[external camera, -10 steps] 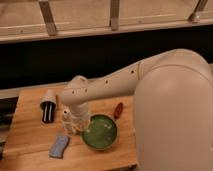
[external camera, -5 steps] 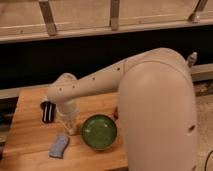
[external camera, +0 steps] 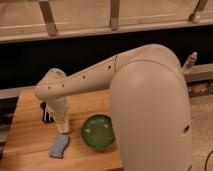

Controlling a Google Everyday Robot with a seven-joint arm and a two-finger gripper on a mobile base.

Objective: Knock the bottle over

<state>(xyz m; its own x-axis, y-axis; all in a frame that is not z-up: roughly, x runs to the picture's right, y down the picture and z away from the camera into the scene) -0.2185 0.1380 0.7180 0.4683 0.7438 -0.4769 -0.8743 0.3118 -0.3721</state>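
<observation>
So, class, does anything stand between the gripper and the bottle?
Nothing visible does. The gripper is over the table near the blue sponge; the dark cylinder and the green bowl sit to either side, not between.

The wooden table [external camera: 30, 140] has a green bowl [external camera: 98, 131] near its front edge. A blue sponge [external camera: 59, 147] lies left of the bowl. A dark can [external camera: 46, 112] sits farther back on the left. The gripper [external camera: 62, 125] hangs low over the table, between the can and the bowl.
</observation>
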